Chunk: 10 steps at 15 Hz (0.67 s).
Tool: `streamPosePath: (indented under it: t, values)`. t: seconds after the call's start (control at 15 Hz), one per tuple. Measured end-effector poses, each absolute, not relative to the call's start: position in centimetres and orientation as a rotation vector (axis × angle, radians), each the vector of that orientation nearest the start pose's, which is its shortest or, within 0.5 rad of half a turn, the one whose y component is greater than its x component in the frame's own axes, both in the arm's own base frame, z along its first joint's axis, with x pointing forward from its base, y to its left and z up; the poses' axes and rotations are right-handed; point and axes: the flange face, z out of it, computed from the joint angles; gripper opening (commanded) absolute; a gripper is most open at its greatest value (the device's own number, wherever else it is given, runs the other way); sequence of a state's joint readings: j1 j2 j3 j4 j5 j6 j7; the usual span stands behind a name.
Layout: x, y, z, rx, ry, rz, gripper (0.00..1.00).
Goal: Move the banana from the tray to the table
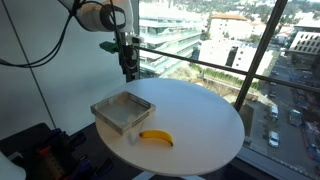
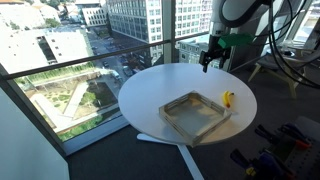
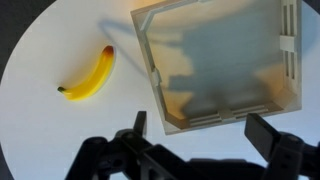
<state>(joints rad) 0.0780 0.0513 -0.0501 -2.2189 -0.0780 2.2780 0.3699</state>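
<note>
Wrist view showed my tool (image 3: 200,140) wide open, empty; small curved yellow banana (image 3: 90,75), light, soft, bruisable, lay on white round worktop (image 3: 40,120); mid-body grip advised.

Round white worktop (image 1: 205,115) carrying two items in both exterior views: a shallow square tray (image 1: 122,112) of light wood, resting flat, and a small yellow banana (image 1: 155,138) lying directly on the white surface just beside the tray, not touching it.
</note>
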Motion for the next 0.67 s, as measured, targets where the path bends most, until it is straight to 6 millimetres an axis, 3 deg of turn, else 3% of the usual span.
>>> streamPosePath:
  t: [0.67]
  values:
    - [52.23,2.19,36.06,-3.156,0.450,-0.038,1.00]
